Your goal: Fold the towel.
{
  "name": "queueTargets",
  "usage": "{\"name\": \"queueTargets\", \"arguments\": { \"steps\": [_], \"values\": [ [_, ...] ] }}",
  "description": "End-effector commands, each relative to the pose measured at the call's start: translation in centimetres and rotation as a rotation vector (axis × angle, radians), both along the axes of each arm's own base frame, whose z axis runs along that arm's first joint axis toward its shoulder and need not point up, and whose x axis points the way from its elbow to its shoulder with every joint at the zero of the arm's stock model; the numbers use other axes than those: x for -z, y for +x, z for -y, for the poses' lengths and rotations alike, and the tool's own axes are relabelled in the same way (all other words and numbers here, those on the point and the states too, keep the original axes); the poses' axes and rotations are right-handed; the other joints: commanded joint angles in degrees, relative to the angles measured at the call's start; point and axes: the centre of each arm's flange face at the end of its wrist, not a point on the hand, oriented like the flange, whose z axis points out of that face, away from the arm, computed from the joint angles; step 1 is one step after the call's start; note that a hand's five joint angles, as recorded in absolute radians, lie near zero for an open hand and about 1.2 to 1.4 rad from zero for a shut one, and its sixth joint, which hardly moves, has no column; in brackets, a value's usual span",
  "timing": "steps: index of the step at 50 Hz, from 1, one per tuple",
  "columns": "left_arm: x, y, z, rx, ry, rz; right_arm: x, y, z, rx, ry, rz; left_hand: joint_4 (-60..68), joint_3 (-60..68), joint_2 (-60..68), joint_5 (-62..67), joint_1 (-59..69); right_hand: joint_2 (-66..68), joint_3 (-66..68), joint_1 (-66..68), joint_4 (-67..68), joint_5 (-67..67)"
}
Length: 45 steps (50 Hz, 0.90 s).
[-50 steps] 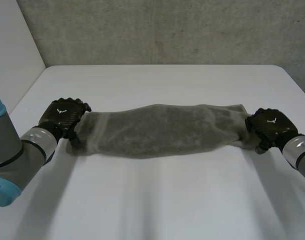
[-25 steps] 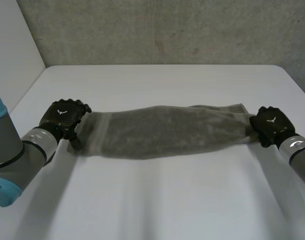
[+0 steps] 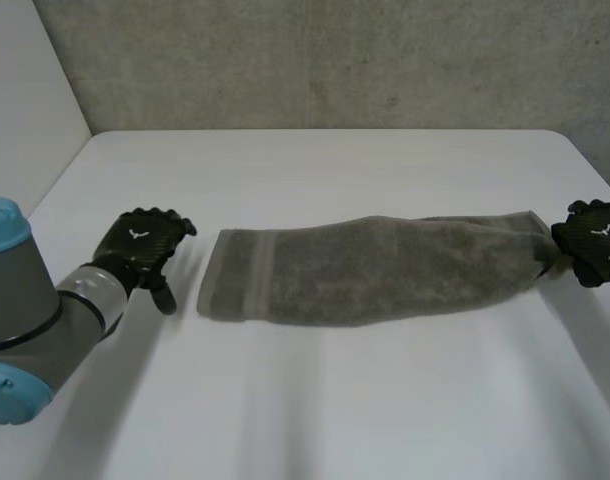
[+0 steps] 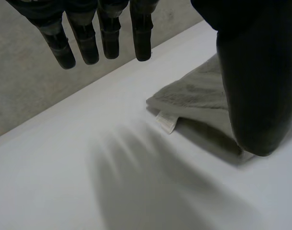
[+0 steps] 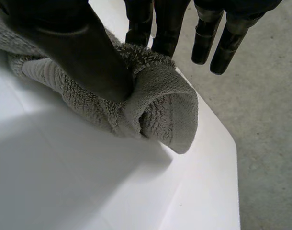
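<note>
A grey towel [image 3: 375, 265], folded into a long band, lies across the white table [image 3: 305, 400]. My right hand [image 3: 593, 235] holds its right end near the table's right edge. In the right wrist view the thumb [image 5: 79, 48] pinches the bunched towel end [image 5: 160, 105] against the fingers. My left hand [image 3: 140, 245] hovers above the table a short way left of the towel's left end and does not touch it. In the left wrist view its fingers [image 4: 103, 38] hang straight and spread, with the towel's corner [image 4: 198, 96] and a small white label [image 4: 166, 122] beyond them.
A grey concrete wall [image 3: 325, 60] stands behind the table. The table's cut corner and edge [image 5: 232, 143] lie just past my right hand, with floor beyond. Bare tabletop stretches in front of the towel.
My right hand closed on the towel's right end and dragged the towel to the right. The left hand let go of the left end and now hovers apart from it.
</note>
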Motion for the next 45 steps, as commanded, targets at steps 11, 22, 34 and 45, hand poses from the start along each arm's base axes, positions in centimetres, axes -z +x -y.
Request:
{"name": "queueTargets", "arguments": {
  "steps": [11,22,34,45],
  "values": [
    [3.4,-3.9,-1.3,0.125,0.049,0.034,-0.5,0.2,-0.5,0.004,0.027,0.012,-3.36,-2.92,19.15,20.19,17.09,6.96,-2.42,5.96,-4.37,4.73],
    [4.4,-4.4,-0.1,0.145,-0.007,0.092,-0.6,0.2,-0.6,0.004,0.029,0.013,-3.36,-2.92,21.49,22.53,19.43,6.96,-2.42,5.96,-4.37,4.73],
    [5.4,-4.7,0.2,0.154,-0.023,0.129,-0.7,0.2,-0.8,0.009,0.039,0.026,-3.36,-2.92,28.73,29.78,26.67,6.96,-2.42,5.96,-4.37,4.73],
    [5.2,-4.6,0.5,0.149,-0.033,0.129,-0.7,0.0,-0.7,0.005,0.041,0.026,-3.36,-2.92,65.21,66.26,63.15,6.96,-2.42,5.96,-4.37,4.73]
  ]
}}
